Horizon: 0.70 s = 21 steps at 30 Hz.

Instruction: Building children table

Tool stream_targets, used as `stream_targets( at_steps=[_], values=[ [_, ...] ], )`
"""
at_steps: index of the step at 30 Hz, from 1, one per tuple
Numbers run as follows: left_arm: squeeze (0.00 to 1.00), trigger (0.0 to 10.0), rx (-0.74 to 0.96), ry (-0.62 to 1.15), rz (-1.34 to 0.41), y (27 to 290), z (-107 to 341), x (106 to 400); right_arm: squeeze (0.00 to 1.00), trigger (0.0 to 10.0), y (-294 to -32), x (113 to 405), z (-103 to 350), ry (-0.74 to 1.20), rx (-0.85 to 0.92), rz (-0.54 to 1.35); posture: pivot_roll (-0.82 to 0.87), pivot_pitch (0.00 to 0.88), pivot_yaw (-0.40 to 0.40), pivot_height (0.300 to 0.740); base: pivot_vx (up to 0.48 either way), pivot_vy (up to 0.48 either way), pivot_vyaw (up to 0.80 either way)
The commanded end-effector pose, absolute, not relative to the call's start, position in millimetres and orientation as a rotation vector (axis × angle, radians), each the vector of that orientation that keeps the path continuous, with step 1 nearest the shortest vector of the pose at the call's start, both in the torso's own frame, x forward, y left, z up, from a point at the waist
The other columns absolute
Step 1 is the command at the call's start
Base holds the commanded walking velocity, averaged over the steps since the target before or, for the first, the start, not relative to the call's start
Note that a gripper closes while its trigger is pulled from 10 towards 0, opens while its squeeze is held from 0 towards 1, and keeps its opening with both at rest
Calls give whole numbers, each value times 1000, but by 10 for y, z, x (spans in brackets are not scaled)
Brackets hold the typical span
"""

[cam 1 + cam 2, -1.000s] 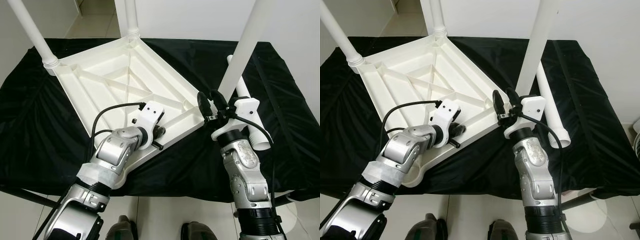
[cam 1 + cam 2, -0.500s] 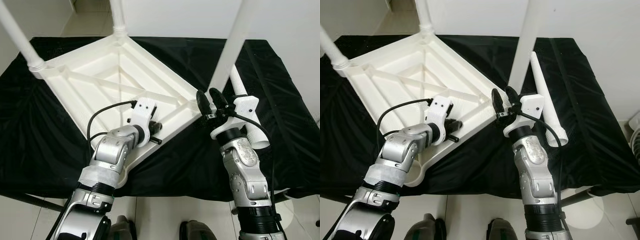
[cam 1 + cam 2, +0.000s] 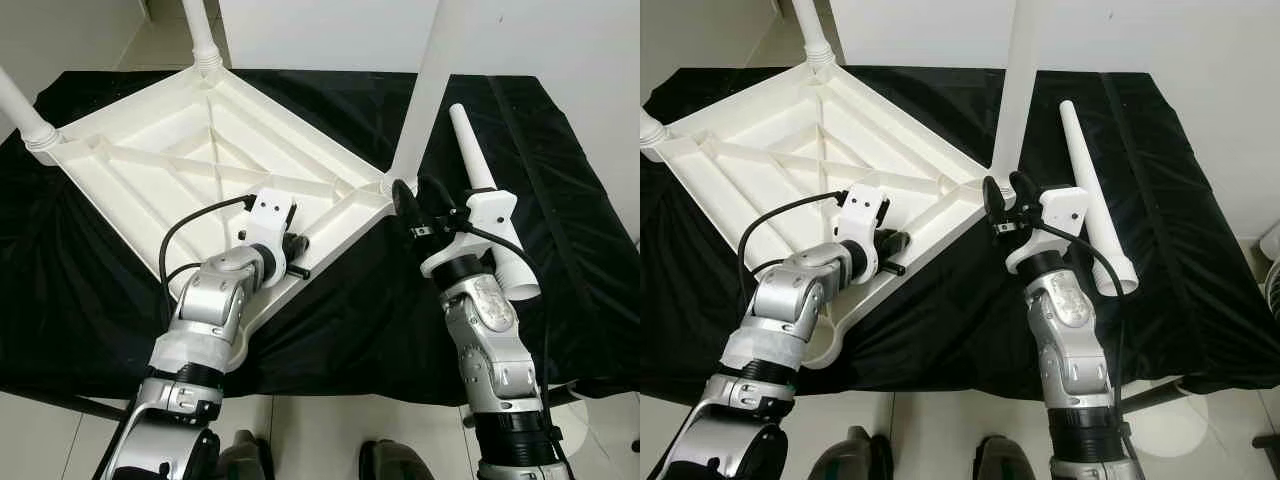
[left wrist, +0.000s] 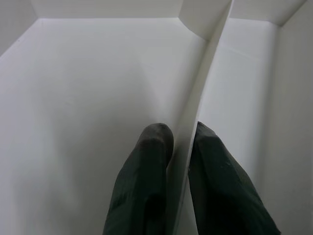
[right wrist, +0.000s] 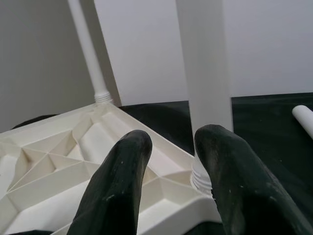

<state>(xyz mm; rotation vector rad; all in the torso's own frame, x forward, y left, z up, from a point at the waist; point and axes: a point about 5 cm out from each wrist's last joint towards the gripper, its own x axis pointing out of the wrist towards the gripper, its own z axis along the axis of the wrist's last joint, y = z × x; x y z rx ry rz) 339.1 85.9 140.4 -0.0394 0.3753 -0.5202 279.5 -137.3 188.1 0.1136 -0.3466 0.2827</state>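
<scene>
Tabletop (image 3: 180, 165) rib sits pinched in left gripper (image 4: 178, 147); loose leg (image 3: 487, 200), pointing twelve o'clock, lies beside spread, empty right gripper (image 3: 420, 200).

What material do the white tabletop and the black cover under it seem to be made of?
Tabletop: probably moulded plastic, matte white, judging by its thin stiffening ribs and one-piece corner sockets. Black cover: looks like thin cloth or plastic sheet, slightly glossy; it wrinkles and drapes over the edges.

Both my arms reach forward.
Left gripper (image 4: 178, 147) pinched closed on a rib; right gripper (image 3: 418, 196) fingers parted.
</scene>
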Motion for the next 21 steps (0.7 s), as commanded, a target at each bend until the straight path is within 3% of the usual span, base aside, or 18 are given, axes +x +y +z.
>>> stream_targets(
  at_steps=[1, 8, 9, 10, 11, 18, 19, 21],
  values=[
    [0, 0, 22, 311, 114, 1258, 1469, 3535, 0, 10000, -1355, 2777, 1887, -346, 110, 280, -64, 73, 75, 740, 0, 0, 0],
    [0, 0, -8, 319, 68, 1105, 1478, 3525, 0, 10000, -1367, 2764, 1884, -345, 106, 272, -73, 74, 85, 740, 0, 0, 0],
    [0, 1804, -11, 325, 38, 1025, 1470, 3506, 0, 10000, -1367, 2754, 1877, -343, 106, 271, -74, 74, 88, 740, 0, 0, 0],
    [0, 1804, -11, 325, 38, 1025, 1470, 3506, 0, 10000, -1367, 2754, 1877, -343, 106, 271, -74, 74, 88, 740, 0, 0, 0],
    [0, 10000, -11, 313, 10, 957, 1478, 3495, 0, 10000, -1364, 2743, 1867, -339, 108, 270, -75, 76, 89, 740, 0, 0, 0],
    [0, 10000, 5, 175, -250, 667, 1612, 3434, 0, 10000, -1332, 2719, 1833, -326, 115, 276, -63, 78, 90, 740, 0, 0, 0],
    [1000, 10000, -51, 138, -336, 617, 1656, 3384, 0, 10000, -1325, 2718, 1829, -325, 115, 277, -60, 80, 91, 740, 0, 0, 0],
    [1000, 10000, -34, 84, -462, 558, 1721, 3281, 0, 10000, -1314, 2711, 1822, -322, 116, 279, -55, 84, 93, 740, 0, 0, 0]
  ],
)
